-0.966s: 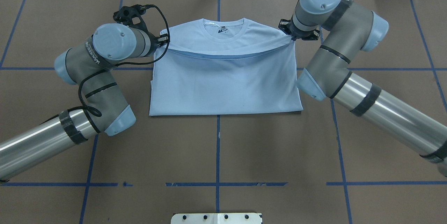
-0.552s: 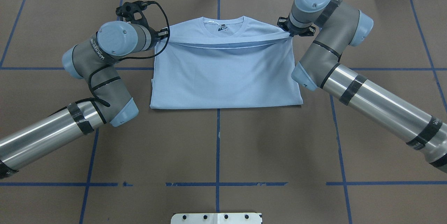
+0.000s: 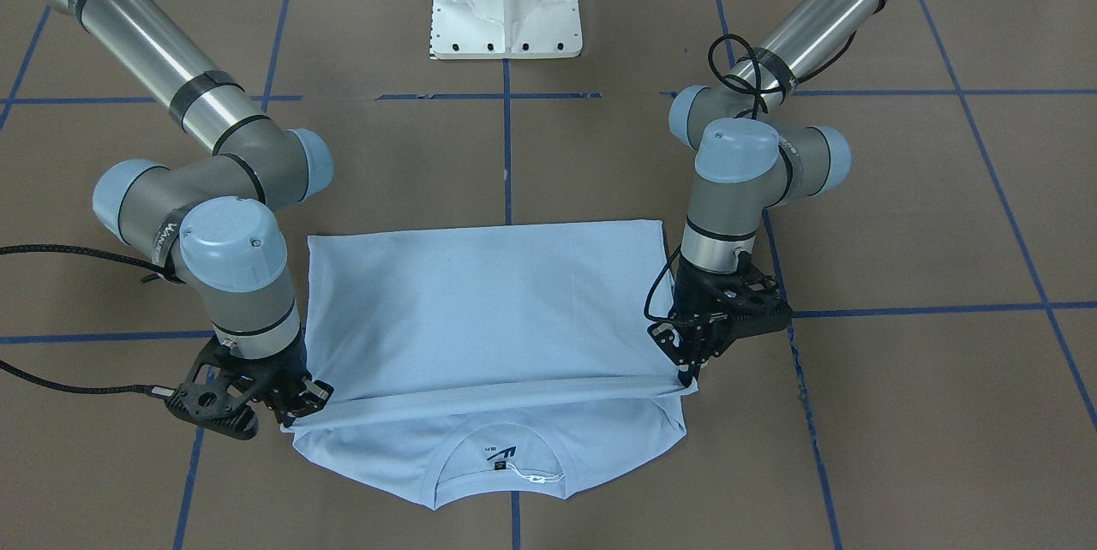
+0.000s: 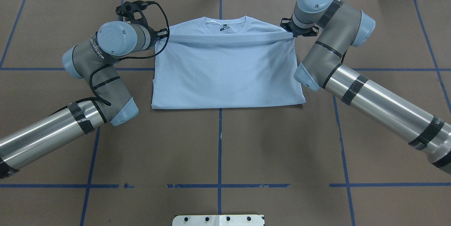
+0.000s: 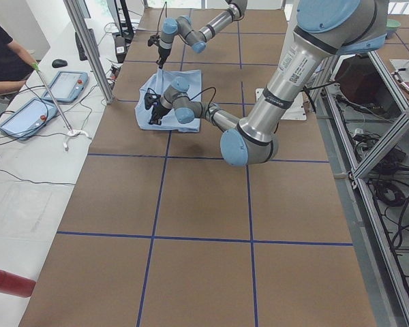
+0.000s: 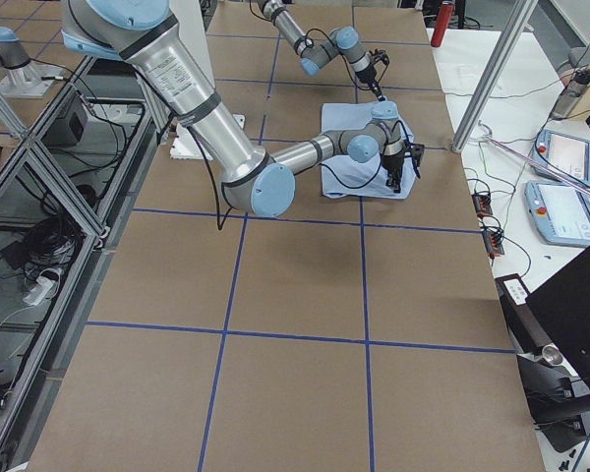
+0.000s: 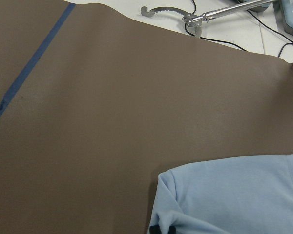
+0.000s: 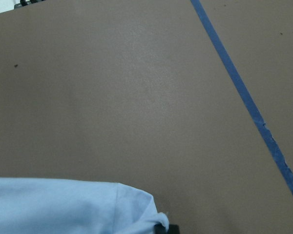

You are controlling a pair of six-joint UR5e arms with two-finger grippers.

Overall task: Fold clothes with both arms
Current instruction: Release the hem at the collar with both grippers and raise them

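Note:
The pale blue T-shirt lies folded in half on the brown table, collar at the far side. Its hem is stretched in a taut line just short of the collar. My left gripper is shut on the hem's left corner and my right gripper is shut on the right corner. In the front-facing view the left gripper is on the right and the right gripper on the left, both pinching the T-shirt. Each wrist view shows mostly the brown table, with part of the T-shirt at the bottom.
Blue tape lines mark a grid on the brown table cover. The white pedestal base stands at the robot's side. A person sits by tablets beyond the far edge. A red cylinder lies off the table.
Both grippers have carried the hem farther toward the collar. The hem, which sagged in a curve, is now pulled straight, and the near fold edge has slid a little away from the robot.

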